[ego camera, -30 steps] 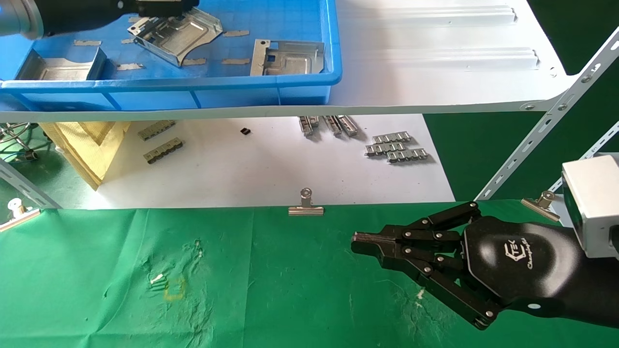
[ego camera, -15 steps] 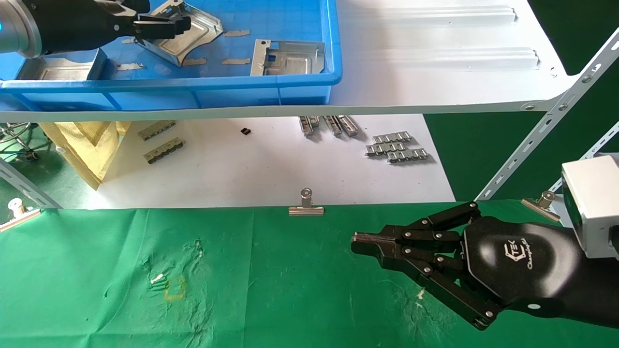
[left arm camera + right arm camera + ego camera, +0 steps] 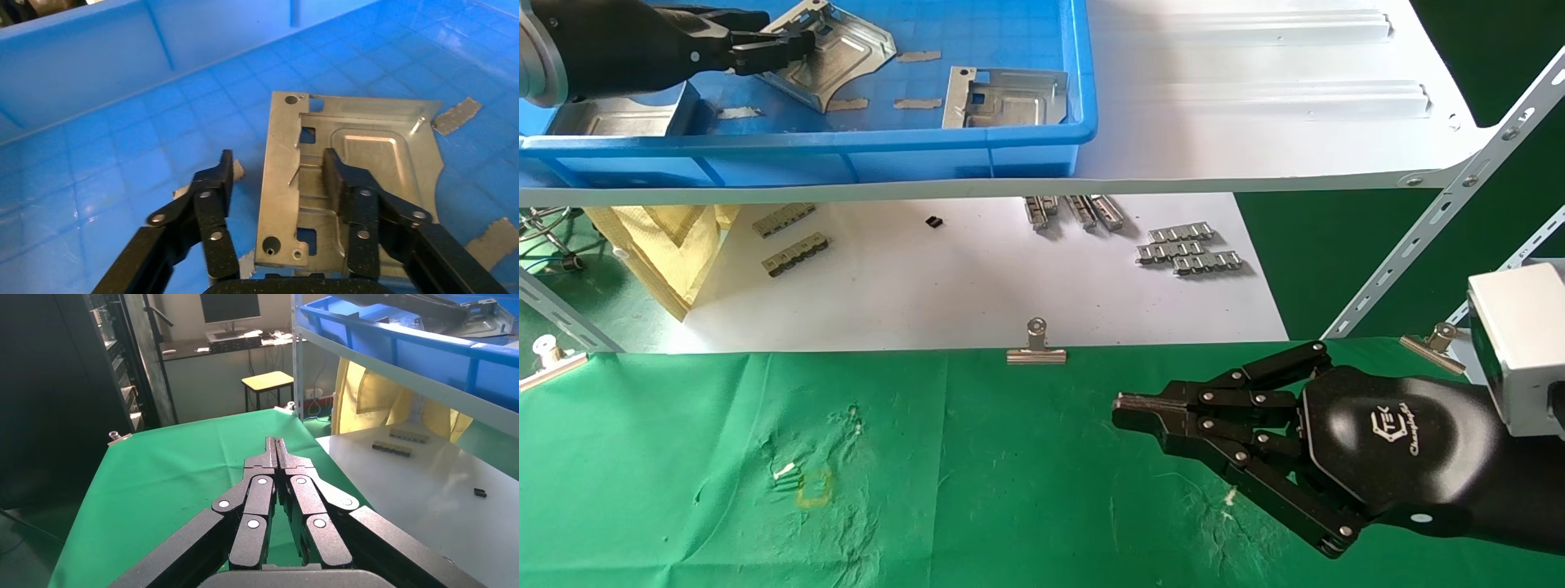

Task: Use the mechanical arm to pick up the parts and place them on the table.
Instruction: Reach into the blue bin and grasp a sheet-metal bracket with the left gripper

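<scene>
Three silver-grey parts lie in the blue tray [image 3: 846,140] on the white shelf: one at the middle [image 3: 842,53], one at the right [image 3: 1009,100], one at the left [image 3: 617,116]. My left gripper [image 3: 793,47] is inside the tray, open. In the left wrist view the left gripper [image 3: 278,174] straddles the bent-up edge of the middle part [image 3: 367,141]: one finger [image 3: 214,184] is over the blue floor, the other [image 3: 343,184] over the plate. My right gripper [image 3: 1120,404] is shut and empty, hovering well above the green table [image 3: 1009,490].
The white shelf [image 3: 1254,122] overhangs a lower white sheet with ribbed metal strips [image 3: 1189,249]. Binder clips [image 3: 1035,347] pin the cloth's far edge. A yellow square mark [image 3: 813,488] sits on the wrinkled cloth at the left. A slanted shelf bracket [image 3: 1434,237] stands at the right.
My left gripper has drawn back toward the left and nearer, from above the middle part to its left edge. The right arm has not moved.
</scene>
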Controlling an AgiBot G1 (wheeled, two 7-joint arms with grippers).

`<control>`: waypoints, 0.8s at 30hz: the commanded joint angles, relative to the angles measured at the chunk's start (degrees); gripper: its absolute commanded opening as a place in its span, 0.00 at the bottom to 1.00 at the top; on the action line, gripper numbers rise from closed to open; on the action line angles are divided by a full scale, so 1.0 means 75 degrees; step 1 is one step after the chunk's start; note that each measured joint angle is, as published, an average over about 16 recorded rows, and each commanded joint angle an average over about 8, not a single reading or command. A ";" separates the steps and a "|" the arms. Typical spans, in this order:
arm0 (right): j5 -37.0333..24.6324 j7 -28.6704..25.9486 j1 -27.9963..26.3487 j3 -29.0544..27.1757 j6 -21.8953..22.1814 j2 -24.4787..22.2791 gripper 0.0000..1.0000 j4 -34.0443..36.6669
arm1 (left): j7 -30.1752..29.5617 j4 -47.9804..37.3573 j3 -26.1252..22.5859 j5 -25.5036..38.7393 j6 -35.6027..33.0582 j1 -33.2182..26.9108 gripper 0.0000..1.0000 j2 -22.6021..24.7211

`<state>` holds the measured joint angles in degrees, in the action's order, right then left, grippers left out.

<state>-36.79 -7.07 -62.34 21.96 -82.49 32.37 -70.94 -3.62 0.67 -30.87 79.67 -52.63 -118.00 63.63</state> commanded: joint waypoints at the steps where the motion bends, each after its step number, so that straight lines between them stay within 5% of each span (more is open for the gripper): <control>1: 0.0000 0.0000 0.0000 0.0000 0.0000 0.0000 0.00 0.0000 | 0.0008 -0.0021 -0.0014 0.0020 -0.0052 -0.0012 0.00 -0.0016; 8: 0.0000 0.0000 0.0000 0.0000 0.0000 0.0000 0.02 0.0000 | 0.0124 -0.0001 0.0032 -0.0047 -0.0184 0.0007 0.00 -0.0063; 16: 0.0000 0.0000 0.0000 0.0000 0.0000 0.0000 0.97 0.0000 | 0.0381 0.0144 0.0255 -0.0371 -0.0603 -0.0069 0.00 -0.0291; 24: 0.0000 0.0000 0.0000 0.0000 0.0000 0.0000 1.00 0.0000 | 0.0888 0.0432 0.0509 -0.0782 -0.2556 -0.0114 0.00 -0.0804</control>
<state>-36.79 -7.07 -62.34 21.96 -82.49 32.37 -70.94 3.29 3.85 -27.10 73.78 -72.84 -118.33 57.54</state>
